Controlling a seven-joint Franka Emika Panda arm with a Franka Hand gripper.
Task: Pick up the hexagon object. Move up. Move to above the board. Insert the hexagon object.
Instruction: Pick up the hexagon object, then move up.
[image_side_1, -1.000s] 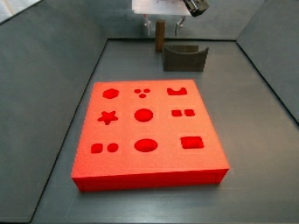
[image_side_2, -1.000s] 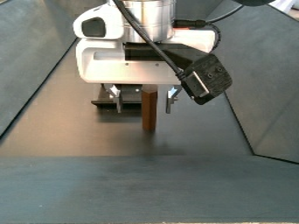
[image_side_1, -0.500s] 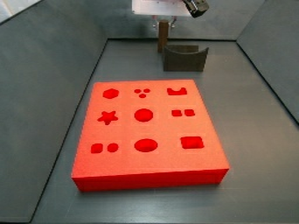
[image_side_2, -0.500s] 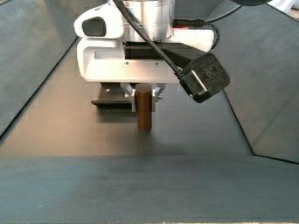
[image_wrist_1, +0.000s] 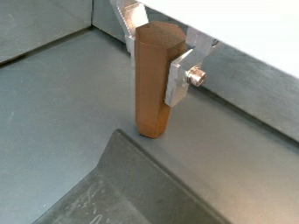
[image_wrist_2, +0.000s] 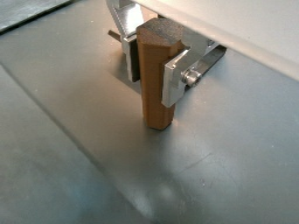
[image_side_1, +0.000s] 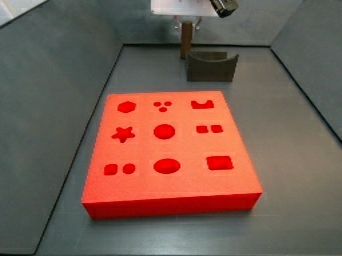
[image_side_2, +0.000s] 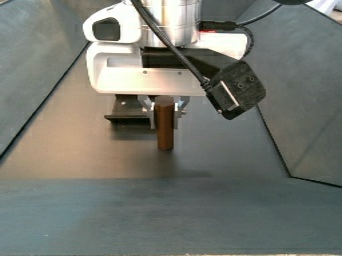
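1 gripper, 1 peg, 1 board, 1 grey block, approx.

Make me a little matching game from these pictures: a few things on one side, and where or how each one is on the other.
Things:
1. hexagon object
2. board
3. fixture
4. gripper

Descriptions:
A. bright red, lying flat on the floor
B. dark, at the far end beyond the red slab
C. brown, upright between the jaws
D. at the far end, shut on the peg

Pairs: 1-C, 2-A, 3-B, 4-D
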